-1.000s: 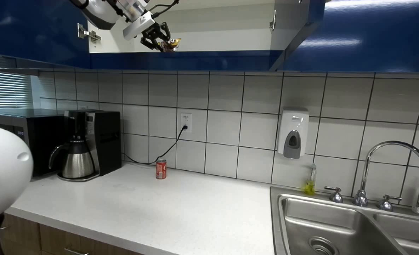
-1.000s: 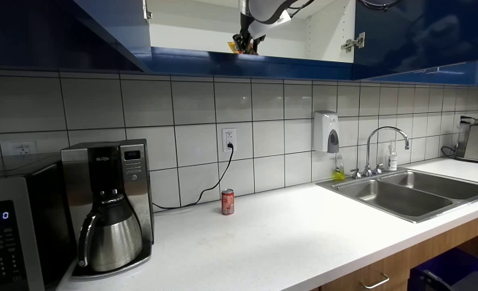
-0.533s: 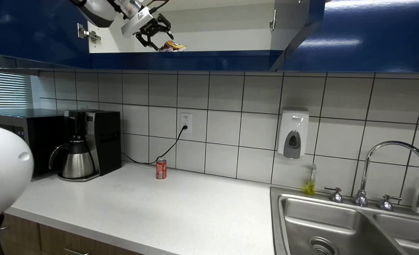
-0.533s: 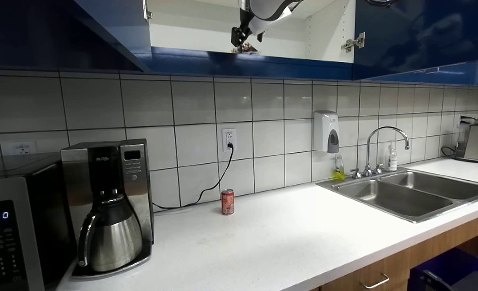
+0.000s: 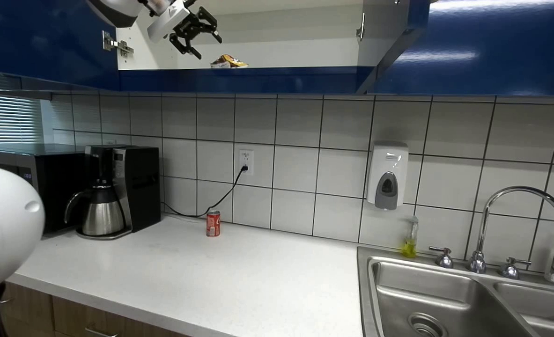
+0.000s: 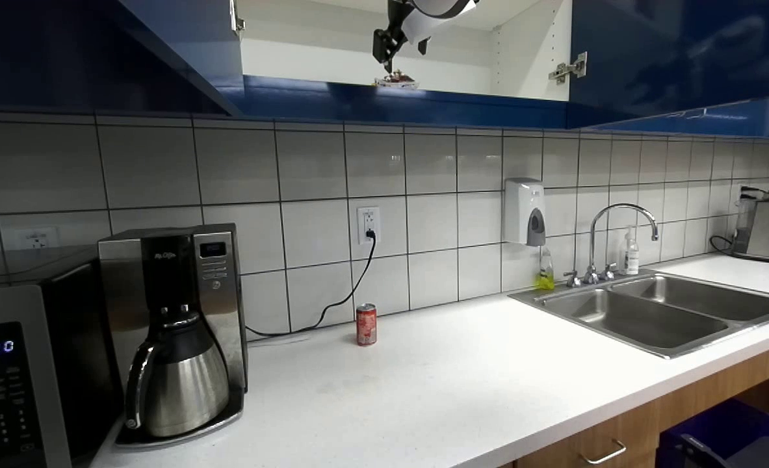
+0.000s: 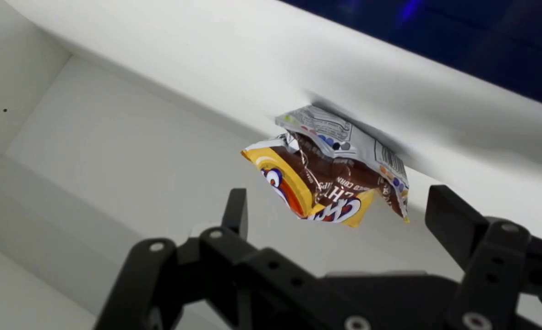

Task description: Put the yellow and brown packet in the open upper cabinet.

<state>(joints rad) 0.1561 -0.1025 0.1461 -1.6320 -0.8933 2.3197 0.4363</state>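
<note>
The yellow and brown packet (image 5: pixel 228 61) rests on the shelf of the open upper cabinet (image 5: pixel 295 42), just behind its blue front edge, in both exterior views. Seen from the wrist, the crumpled packet (image 7: pixel 335 169) leans with its silvery underside turned partly up, the pale shelf around it. My gripper (image 5: pixel 208 47) hangs above and to the packet's left in that exterior view, apart from it. Its black fingers (image 7: pixel 237 211) are spread wide with nothing held between them; the packet appears beyond the fingertips.
A blue cabinet door (image 5: pixel 394 37) stands swung out beside the opening, and a blue lip (image 5: pixel 281 80) runs along its bottom. On the counter below are a red can (image 6: pixel 366 324), a coffee maker (image 6: pixel 182 338) and a sink (image 6: pixel 644 312).
The jaws have opened and let go of the packet, which has settled on the shelf. My gripper has since risen and drawn back from it.
</note>
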